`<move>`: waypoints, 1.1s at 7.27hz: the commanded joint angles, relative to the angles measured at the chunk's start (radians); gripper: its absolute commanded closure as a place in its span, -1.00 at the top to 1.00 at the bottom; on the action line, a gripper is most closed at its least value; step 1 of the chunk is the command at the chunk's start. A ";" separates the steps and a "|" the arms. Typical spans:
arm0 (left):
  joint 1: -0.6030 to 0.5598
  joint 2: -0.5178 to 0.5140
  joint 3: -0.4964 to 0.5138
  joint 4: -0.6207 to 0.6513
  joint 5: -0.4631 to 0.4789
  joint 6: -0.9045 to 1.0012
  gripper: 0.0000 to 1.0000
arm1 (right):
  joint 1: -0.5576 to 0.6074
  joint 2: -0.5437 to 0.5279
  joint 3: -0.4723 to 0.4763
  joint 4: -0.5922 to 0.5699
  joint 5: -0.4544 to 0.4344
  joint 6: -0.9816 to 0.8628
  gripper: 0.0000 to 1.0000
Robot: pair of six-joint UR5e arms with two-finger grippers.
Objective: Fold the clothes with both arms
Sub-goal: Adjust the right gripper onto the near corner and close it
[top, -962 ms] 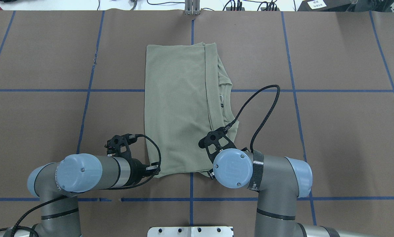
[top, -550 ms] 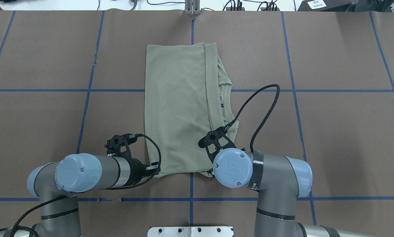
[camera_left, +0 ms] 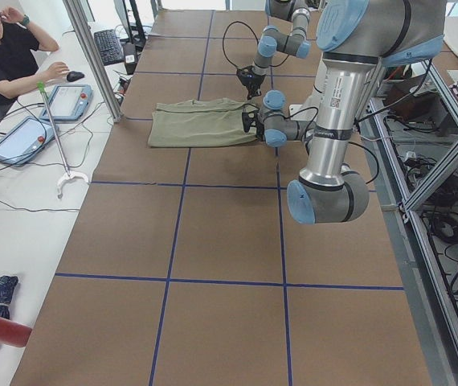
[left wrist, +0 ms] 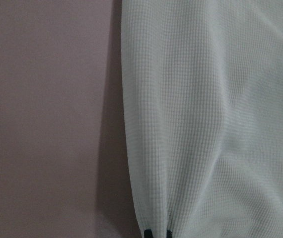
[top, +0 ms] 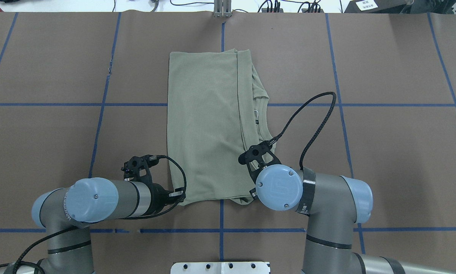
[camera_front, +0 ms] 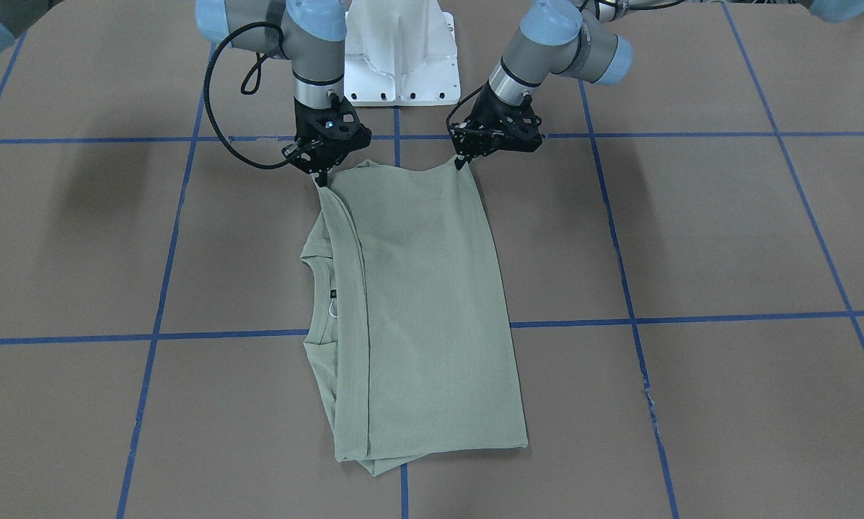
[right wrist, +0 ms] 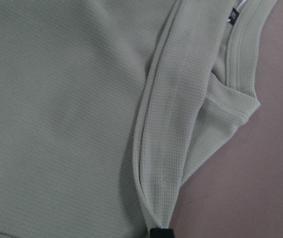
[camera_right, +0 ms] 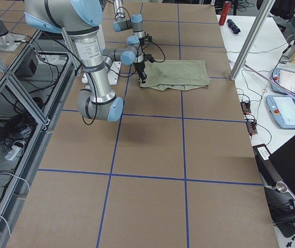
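Two robot-side corners of a folded pale sage-green knit shirt (camera_front: 425, 303), lying mid brown paper-covered tabletop (camera_front: 691, 231), sit pinched & slightly lifted: black two-finger left hand (camera_front: 466, 160) clamped on the plain-edge corner, black two-finger right hand (camera_front: 322, 173) clamped on the collar-side corner. Neck opening faces robot's right.

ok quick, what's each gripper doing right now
left gripper: closed, pinching one robot-side corner of the shirt
right gripper: closed, pinching the shirt's other robot-side corner
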 commanded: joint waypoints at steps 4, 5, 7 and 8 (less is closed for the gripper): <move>0.000 0.000 0.003 -0.002 0.001 0.000 -1.00 | -0.093 -0.128 0.062 0.015 0.016 0.478 0.98; 0.002 0.000 0.003 -0.002 0.001 0.002 -1.00 | -0.096 -0.104 0.058 0.015 -0.018 0.486 1.00; 0.000 0.000 0.001 -0.002 -0.001 0.002 -1.00 | -0.061 -0.050 0.064 0.015 -0.013 0.485 1.00; 0.000 -0.002 0.001 -0.002 -0.001 0.002 -1.00 | -0.034 -0.011 0.064 0.015 -0.010 0.498 1.00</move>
